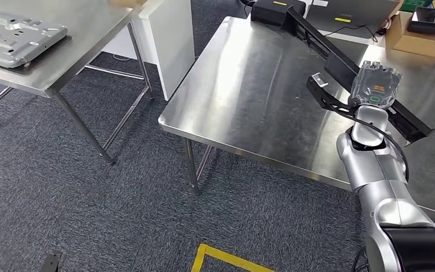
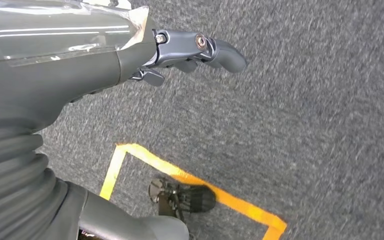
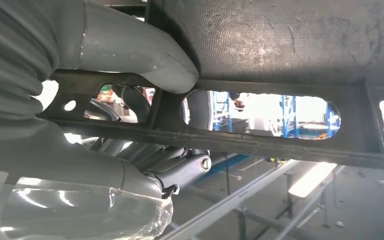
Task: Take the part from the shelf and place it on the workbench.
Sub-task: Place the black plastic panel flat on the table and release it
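A long black frame-like part (image 1: pixel 311 35) stretches across the steel workbench (image 1: pixel 249 85), from its far edge toward the near right. My right hand (image 1: pixel 375 86) grips this part near its closer end, above the bench top. In the right wrist view the thumb (image 3: pixel 145 50) lies over the part (image 3: pixel 280 40) and the darker fingers (image 3: pixel 180 167) curl under one of its bars. I cannot tell whether the part touches the bench. My left hand (image 2: pixel 190 50) hangs over the carpet, its fingers loosely apart and holding nothing.
A second steel table (image 1: pixel 85 34) stands at the left with a grey pressed metal plate (image 1: pixel 17 34) on it. A white panel (image 1: pixel 173 39) stands between the two tables. A cardboard box (image 1: pixel 419 37) sits at the far right. Yellow tape (image 1: pixel 221 258) marks the carpet.
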